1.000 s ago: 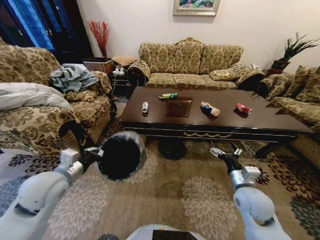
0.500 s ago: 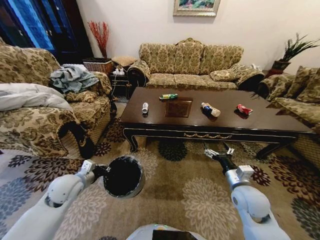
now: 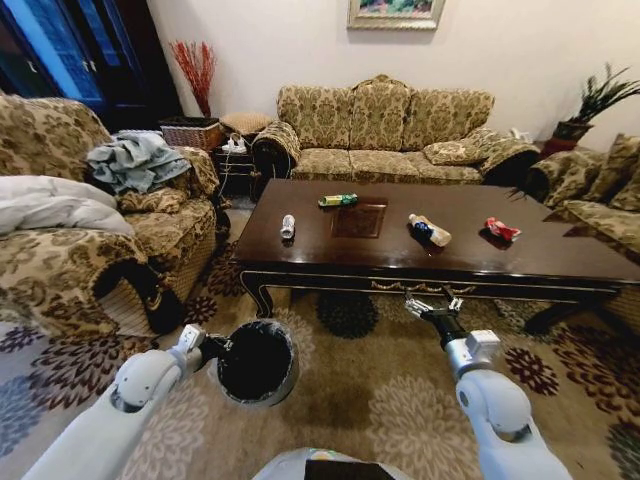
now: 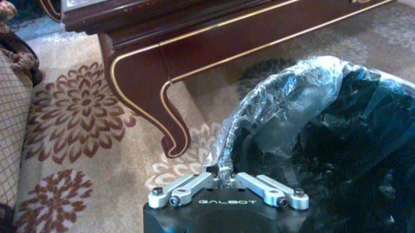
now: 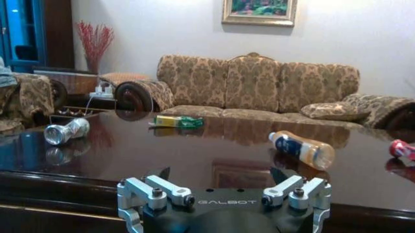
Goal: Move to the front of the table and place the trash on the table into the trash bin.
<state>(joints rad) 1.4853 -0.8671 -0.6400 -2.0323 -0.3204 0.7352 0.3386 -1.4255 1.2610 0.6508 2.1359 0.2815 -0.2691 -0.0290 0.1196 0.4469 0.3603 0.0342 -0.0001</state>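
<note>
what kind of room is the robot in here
Most likely a home living room: a patterned sofa under a framed picture, a dark wooden coffee table in front of it, and a floral rug on the floor.

A home living room is showing: patterned sofa [image 3: 385, 125] far behind, armchair [image 3: 90, 230] left, flowered carpet [image 3: 380, 390], framed painting [image 3: 396, 12].
</note>
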